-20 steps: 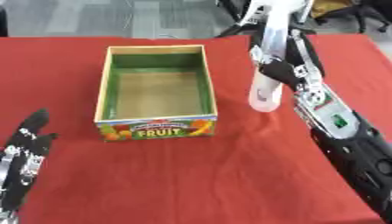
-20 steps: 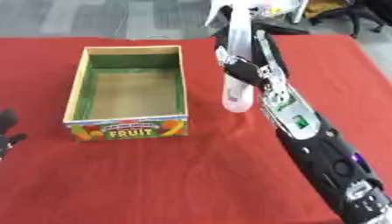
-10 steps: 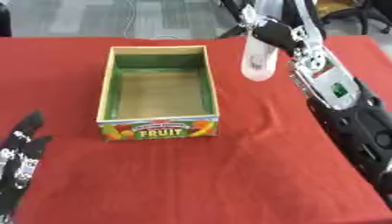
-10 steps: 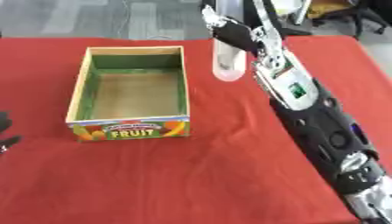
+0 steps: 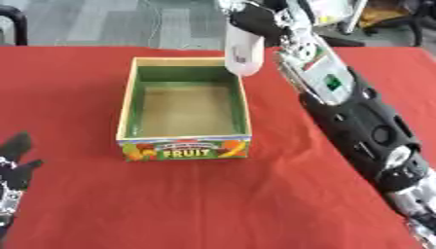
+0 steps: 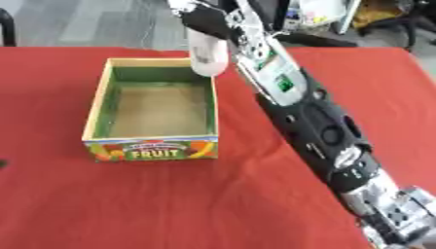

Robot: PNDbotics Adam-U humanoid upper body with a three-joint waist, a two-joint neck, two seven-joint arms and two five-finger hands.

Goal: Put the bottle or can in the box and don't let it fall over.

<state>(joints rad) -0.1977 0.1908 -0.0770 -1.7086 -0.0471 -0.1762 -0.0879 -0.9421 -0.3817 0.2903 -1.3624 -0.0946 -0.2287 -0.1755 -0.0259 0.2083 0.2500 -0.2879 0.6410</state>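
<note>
While over box (image 5: 183, 104); fingers (image 5: 255, 22) round bottle (image 5: 244, 51)

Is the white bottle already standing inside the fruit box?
No, the white bottle is held in the air by the right hand above the far right corner of the box, whose inside is bare.

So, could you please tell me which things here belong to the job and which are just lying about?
Part of the job:
- white bottle, held upright by the right hand over the box's far right corner
- fruit box, open and empty

Not involved:
- left hand, idle at the lower left
- red tablecloth
</note>
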